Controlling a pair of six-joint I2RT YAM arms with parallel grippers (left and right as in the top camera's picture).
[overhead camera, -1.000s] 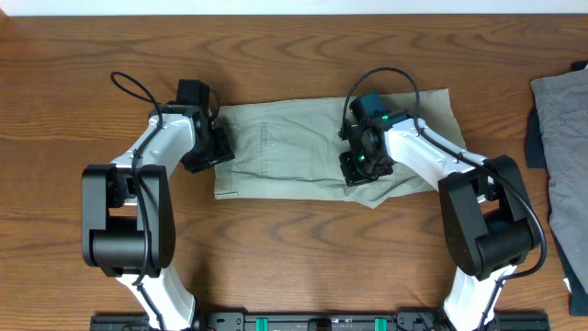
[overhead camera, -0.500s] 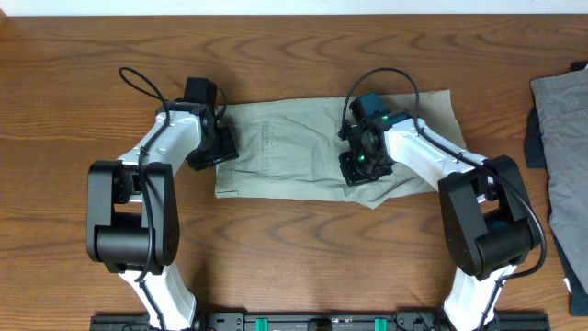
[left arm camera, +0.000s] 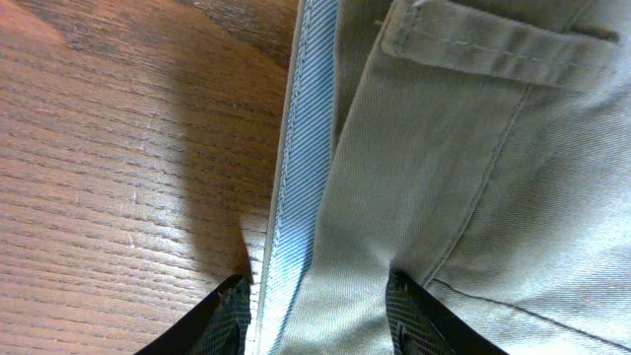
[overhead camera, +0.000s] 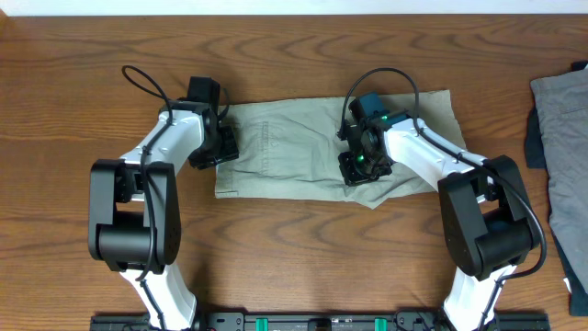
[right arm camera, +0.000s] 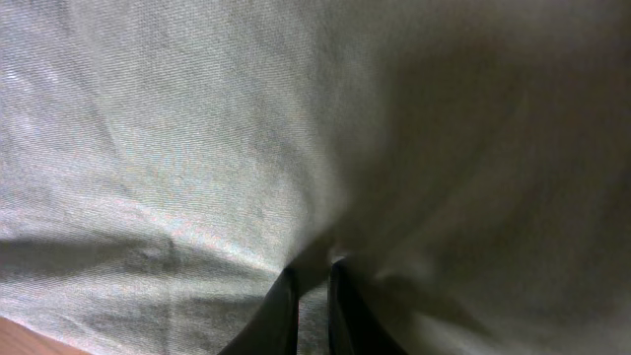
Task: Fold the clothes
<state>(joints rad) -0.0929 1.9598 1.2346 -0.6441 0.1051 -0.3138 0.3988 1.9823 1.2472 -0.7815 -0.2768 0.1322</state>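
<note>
The clothes, pale khaki shorts [overhead camera: 294, 152], lie folded into a flat strip across the middle of the table. My left gripper [overhead camera: 220, 147] is at their left end. In the left wrist view its open jaws [left arm camera: 317, 296] straddle the waistband's lighter lining [left arm camera: 301, 148], one finger over bare wood and one over the khaki cloth [left arm camera: 473, 177]. My right gripper [overhead camera: 358, 170] points down onto the strip's right half. In the right wrist view its fingers [right arm camera: 314, 271] stand almost together, with the cloth [right arm camera: 197, 128] loose beneath their tips.
A plain grey garment [overhead camera: 565, 138] and a dark navy cloth [overhead camera: 535, 138] lie at the table's right edge. Bare wooden tabletop [overhead camera: 92, 74] surrounds the shorts on the other sides.
The left arm has edged a little to the right, onto the waistband end. The right arm and the shorts have not visibly moved.
</note>
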